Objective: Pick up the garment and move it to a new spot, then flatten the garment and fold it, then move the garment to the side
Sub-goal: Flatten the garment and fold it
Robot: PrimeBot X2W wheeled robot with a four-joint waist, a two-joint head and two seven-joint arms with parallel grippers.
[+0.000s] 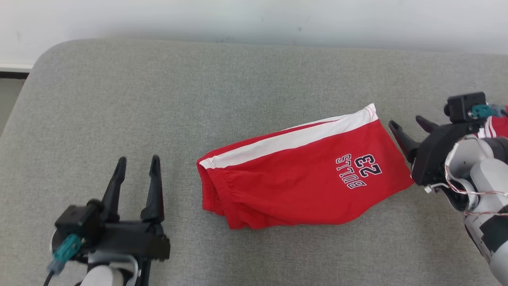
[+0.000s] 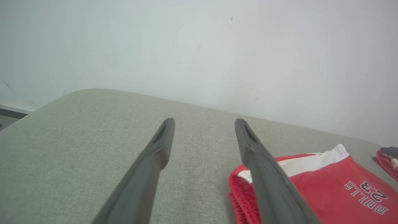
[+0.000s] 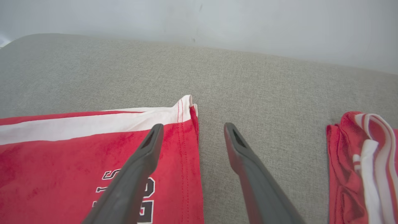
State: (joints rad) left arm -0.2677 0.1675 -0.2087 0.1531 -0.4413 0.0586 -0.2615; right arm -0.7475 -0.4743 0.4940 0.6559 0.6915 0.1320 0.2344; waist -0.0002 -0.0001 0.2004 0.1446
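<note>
Head view: the folded red shorts with white stripe [image 1: 301,174] lie left-to-right at centre; the open right gripper [image 1: 405,121] is just beside their right end, the open left gripper [image 1: 139,158] farther.

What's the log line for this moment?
red shorts: folded, flat on grey cushion | left claw: open, empty, beside waistband | right claw: open, empty, at hem | second red garment: far right
</note>
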